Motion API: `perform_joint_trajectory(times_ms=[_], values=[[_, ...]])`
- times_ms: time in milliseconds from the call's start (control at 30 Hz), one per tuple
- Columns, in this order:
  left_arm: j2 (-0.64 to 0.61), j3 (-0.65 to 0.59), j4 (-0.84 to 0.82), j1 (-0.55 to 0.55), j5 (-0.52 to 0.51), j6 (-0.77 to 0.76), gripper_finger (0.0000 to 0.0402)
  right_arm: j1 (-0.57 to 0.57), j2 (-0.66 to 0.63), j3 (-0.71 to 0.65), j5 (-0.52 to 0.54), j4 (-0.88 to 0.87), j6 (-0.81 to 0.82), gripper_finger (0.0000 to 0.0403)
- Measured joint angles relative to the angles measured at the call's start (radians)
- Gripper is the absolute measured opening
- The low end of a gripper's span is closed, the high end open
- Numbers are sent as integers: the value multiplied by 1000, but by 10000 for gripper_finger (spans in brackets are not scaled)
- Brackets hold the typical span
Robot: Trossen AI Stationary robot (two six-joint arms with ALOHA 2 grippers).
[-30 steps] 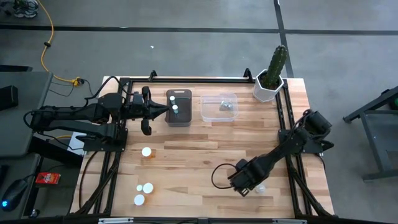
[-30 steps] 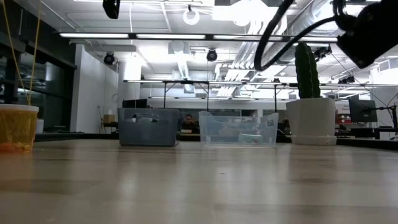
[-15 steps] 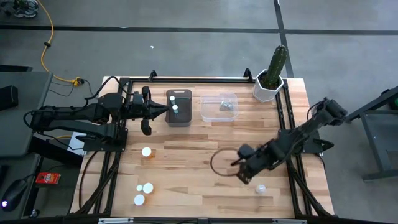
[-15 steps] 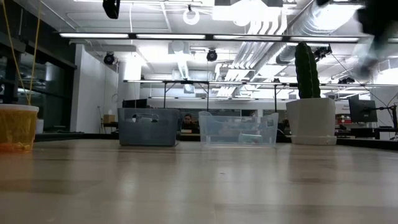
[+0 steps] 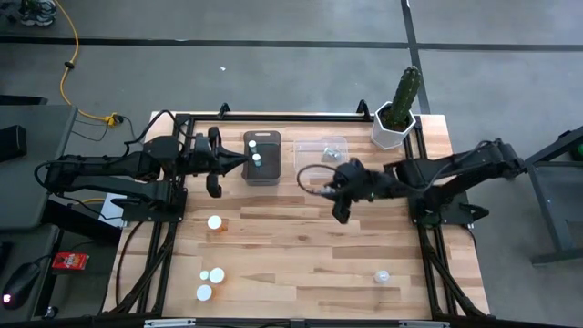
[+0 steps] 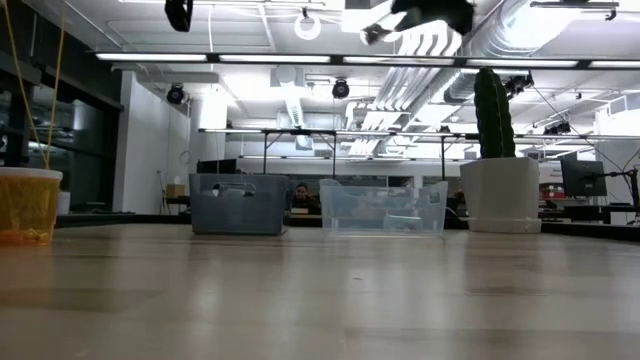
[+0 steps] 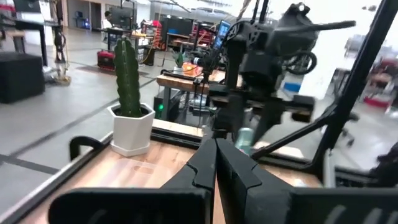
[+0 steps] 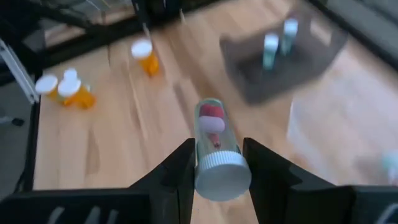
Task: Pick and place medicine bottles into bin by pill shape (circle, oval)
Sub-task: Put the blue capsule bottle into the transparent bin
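Note:
My right gripper (image 5: 341, 210) is in the air over the table's middle, just near of the clear bin (image 5: 321, 157), and is shut on a clear bottle (image 8: 213, 140) with red pills and a white cap. It also shows at the top of the low view (image 6: 415, 14). My left gripper (image 5: 215, 169) is shut and empty, beside the dark bin (image 5: 261, 157), which holds two clear bottles (image 5: 256, 151). Three orange bottles stand on the table's left part (image 5: 214, 221) (image 5: 217, 274) (image 5: 204, 292). One clear bottle (image 5: 383, 275) stands at the near right. My right gripper pinches the clear bottle between its two fingers (image 8: 181, 167), on the sides of the body just beyond the cap (image 8: 222, 176). The bottle lies along the fingers, cap toward the wrist and bottom end forward. It is lifted clear of the table.
A cactus in a white pot (image 5: 395, 117) stands at the far right corner. The clear bin holds a small thing (image 5: 330, 155). Black frame rails run along the table's left, right and far sides (image 5: 273, 117). Bare wood lies between the bins and the near edge.
My right gripper has risen from the near right of the table, beside the clear bottle that stays there, and swept toward the far edge and left to just near of the clear bin, staying shut.

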Motion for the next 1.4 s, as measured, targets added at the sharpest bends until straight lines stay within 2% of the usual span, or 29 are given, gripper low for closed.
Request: perform_joint_trajectory(times_ms=[233, 433, 700, 833, 1000, 1267, 1400], values=[[0, 0, 56, -1, 108, -95, 0, -93, 0, 0, -79, 148, -174, 105], [0, 0, 56, -1, 113, -95, 0, -117, 0, 0, -121, 160, -210, 106], [0, 0, 55, 0, 111, -95, 0, -132, 0, 0, -122, 169, -234, 107], [0, 0, 55, 0, 110, -95, 0, -192, 6, 2, -99, 167, -240, 108], [0, 0, 54, 0, 110, -98, 0, -328, 93, 135, -158, -52, -246, 108], [0, 0, 53, 0, 82, -95, 0, -512, 412, 419, -145, -567, -302, 108], [0, 0, 53, 0, 71, -95, 0, -575, 538, 453, -193, -666, -271, 108]])
